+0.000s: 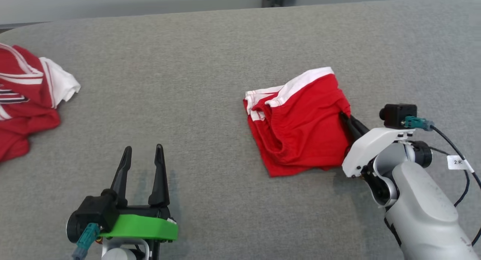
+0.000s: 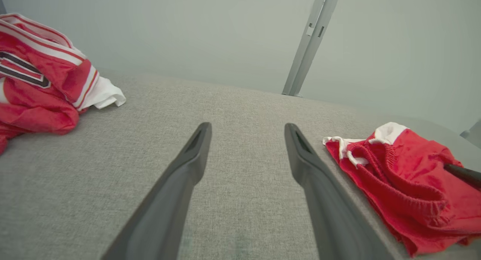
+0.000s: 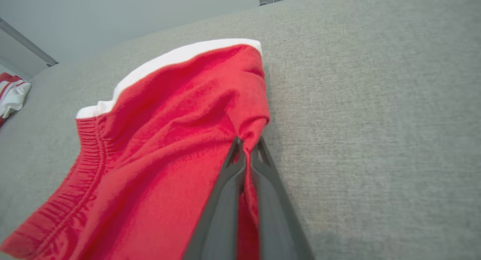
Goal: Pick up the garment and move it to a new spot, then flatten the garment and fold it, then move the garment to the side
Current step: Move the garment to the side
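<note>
The garment (image 1: 300, 124) is a pair of red shorts with a white trim, lying crumpled right of centre on the grey surface. It also shows at the right of the left wrist view as the garment (image 2: 406, 185) and in the right wrist view as the garment (image 3: 169, 147). My right gripper (image 1: 345, 116) is shut on the garment's right edge; in the right wrist view the right gripper (image 3: 248, 143) pinches a fold of red cloth between its fingers. My left gripper (image 1: 144, 151) stands open at the lower left with nothing between its fingers, apart from the garment; the left gripper (image 2: 248, 130) points over bare surface.
A second red and white piece of clothing (image 1: 26, 98) lies bunched at the far left edge, also seen as the clothing (image 2: 41, 76) and the clothing (image 3: 11, 92). The grey fabric surface (image 1: 188, 83) ends at a pale wall behind, with a metal post (image 2: 310, 42).
</note>
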Motion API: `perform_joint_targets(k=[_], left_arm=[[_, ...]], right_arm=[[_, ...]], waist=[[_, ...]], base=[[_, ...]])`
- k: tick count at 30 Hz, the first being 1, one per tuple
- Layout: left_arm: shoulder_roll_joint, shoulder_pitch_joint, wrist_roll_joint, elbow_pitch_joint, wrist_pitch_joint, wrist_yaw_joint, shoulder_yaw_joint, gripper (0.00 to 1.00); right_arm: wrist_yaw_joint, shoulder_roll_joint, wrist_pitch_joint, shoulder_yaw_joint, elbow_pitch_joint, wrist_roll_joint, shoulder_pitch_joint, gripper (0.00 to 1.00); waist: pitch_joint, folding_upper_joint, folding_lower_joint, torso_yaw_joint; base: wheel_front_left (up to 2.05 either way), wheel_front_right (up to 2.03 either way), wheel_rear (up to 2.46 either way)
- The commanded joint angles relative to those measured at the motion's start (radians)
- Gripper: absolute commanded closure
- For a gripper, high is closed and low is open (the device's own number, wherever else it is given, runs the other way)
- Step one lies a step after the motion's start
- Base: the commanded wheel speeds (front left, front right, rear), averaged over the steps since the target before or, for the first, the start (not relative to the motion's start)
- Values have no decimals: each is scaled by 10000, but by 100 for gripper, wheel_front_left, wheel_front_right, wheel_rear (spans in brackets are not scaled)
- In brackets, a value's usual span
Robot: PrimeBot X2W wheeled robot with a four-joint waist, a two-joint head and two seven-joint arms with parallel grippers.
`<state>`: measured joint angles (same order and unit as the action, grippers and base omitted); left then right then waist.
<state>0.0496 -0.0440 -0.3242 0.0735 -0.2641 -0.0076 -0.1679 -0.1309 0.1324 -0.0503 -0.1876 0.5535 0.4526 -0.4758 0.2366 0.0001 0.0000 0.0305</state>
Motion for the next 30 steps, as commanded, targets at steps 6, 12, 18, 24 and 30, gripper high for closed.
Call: perform_joint_targets(k=[6, 12, 18, 24, 30], left_arm=[[174, -518, 594, -10, -3, -278, 78, 0], [539, -862, 939, -151, 84, -354, -48, 0], [834, -1145, 1141, -409, 490, -423, -190, 0], [934, -1247, 1162, -639, 708, -394, -298, 0], [937, -1398, 1133, -783, 738, -316, -342, 0]], right_arm=[[3, 387, 363, 97, 223, -131, -775, 100], [3, 294, 838, 147, 686, -5, -1357, 100], [3, 57, 1329, -53, 1210, 184, -1759, 100], [3, -53, 1800, -298, 1689, 235, -2246, 100], [3, 308, 1994, -572, 2422, -208, -3286, 100]], waist=[[1021, -1, 0, -2413], [1584, -1, 0, -3656], [1900, -1, 0, -4349], [2054, -1, 0, -4328], [2280, -1, 0, -3796]], base=[[0, 0, 0], [0, 0, 0], [0, 0, 0], [0, 0, 0], [0, 0, 0]])
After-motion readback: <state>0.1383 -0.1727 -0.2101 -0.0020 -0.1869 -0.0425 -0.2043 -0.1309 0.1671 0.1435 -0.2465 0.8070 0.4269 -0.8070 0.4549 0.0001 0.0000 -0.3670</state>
